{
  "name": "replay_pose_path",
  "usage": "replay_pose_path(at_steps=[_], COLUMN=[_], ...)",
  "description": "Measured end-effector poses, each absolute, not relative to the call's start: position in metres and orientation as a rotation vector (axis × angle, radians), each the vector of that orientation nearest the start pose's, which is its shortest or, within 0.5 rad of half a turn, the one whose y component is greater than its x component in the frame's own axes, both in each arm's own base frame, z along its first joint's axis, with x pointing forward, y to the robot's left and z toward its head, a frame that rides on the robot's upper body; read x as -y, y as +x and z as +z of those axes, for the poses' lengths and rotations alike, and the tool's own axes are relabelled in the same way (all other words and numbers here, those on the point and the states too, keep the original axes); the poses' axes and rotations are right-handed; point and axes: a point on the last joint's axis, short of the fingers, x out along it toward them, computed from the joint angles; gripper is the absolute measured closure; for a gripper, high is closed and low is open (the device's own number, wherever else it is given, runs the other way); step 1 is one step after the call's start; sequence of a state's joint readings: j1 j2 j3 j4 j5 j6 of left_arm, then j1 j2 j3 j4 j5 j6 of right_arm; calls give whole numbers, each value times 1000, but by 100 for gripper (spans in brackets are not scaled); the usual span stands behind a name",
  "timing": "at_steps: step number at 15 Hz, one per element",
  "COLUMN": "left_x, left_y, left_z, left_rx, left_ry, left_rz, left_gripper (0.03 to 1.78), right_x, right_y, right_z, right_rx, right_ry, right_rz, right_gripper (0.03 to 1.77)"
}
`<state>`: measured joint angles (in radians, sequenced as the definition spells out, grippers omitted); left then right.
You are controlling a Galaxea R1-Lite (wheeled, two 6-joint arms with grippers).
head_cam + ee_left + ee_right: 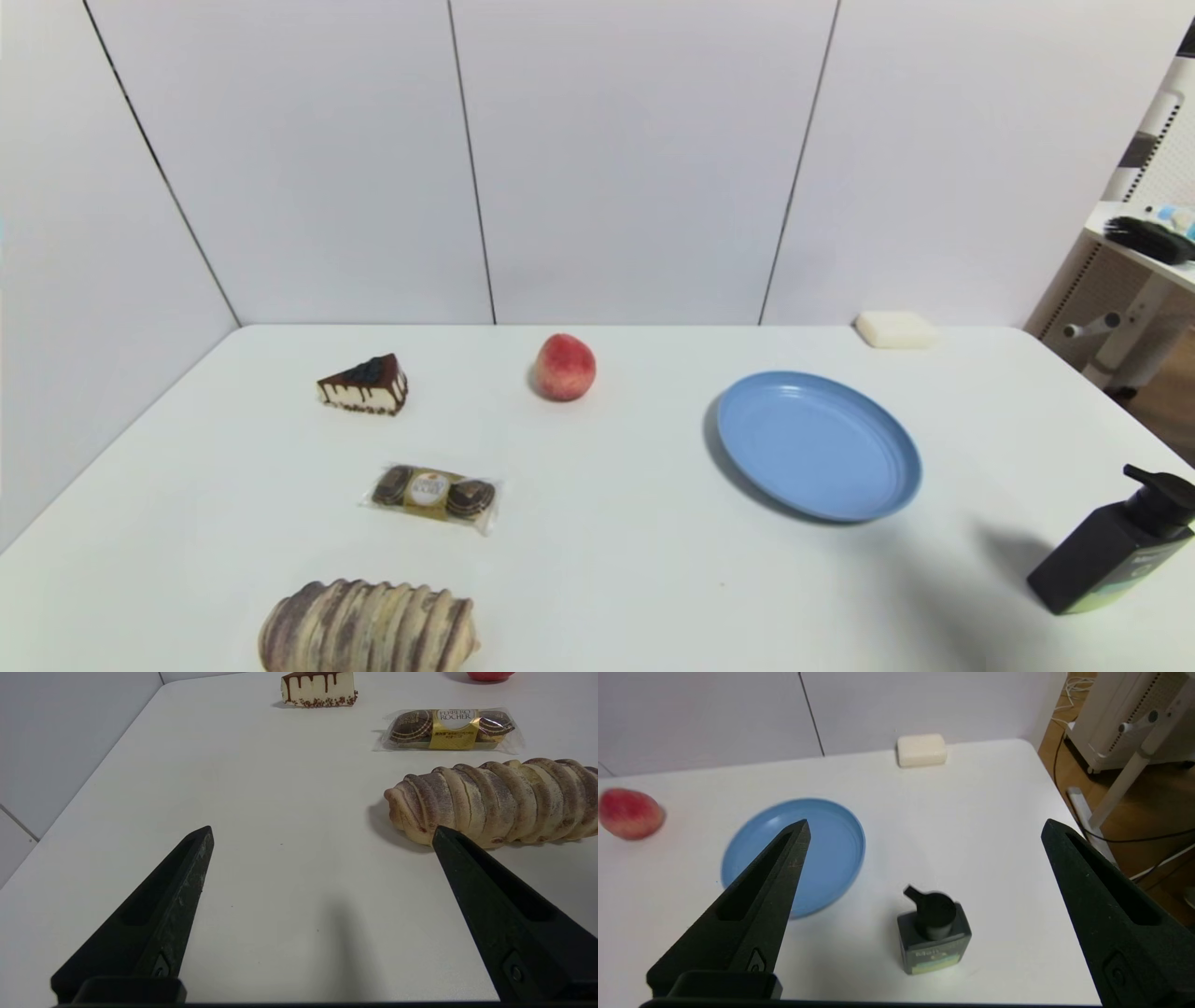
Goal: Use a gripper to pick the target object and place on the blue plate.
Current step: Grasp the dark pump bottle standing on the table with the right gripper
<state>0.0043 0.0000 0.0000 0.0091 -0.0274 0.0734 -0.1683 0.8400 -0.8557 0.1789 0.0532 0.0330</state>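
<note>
Pincer on my right arm [926, 820] is wide open, nothing between its fingers, and it's hanging above the bench [607, 579] at the right-hand side! Down below, framed between those spread fingers in the right wrist view, there's our bottle [934, 933], black, boxy, pump head on top, green on its label. It's standing upright on the bench, near the right edge in my head view, its spout pointing over toward the plate side. And the blue plate [820, 446]? Flat on the bench, just beyond the bottle and to its left, with bare white surface between the two.

Over to my left pincer [323, 828]: also open, also holding nothing, poised over the near left part of the bench. The striped bread roll [369, 627] lies close by at the near edge of my head view, the wrapped chocolates [434, 495] just beyond it, and the cake slice [366, 385] farther back. At the back, the red peach [565, 368] sits around the middle, and a pale soap-like block [896, 330] rests by the back wall [635, 168], behind the plate.
</note>
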Motion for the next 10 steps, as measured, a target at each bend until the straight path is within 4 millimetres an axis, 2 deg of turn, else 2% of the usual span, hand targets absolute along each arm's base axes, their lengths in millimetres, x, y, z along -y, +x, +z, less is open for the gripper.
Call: replay_pose_path(at_steps=[1, 3, 10], left_x=[1, 1, 1], left_y=[-23, -23, -23], left_z=[75, 75, 75], left_rx=[-8, -8, -8], left_ry=[73, 73, 73], left_rz=[-24, -24, -23], left_gripper=[12, 12, 12], right_x=[14, 21, 30], right_y=[81, 93, 108], right_z=[297, 307, 283], right_rx=[-170, -194, -305], right_ry=[58, 61, 75], right_rz=[-132, -175, -227], right_gripper=[9, 9, 9])
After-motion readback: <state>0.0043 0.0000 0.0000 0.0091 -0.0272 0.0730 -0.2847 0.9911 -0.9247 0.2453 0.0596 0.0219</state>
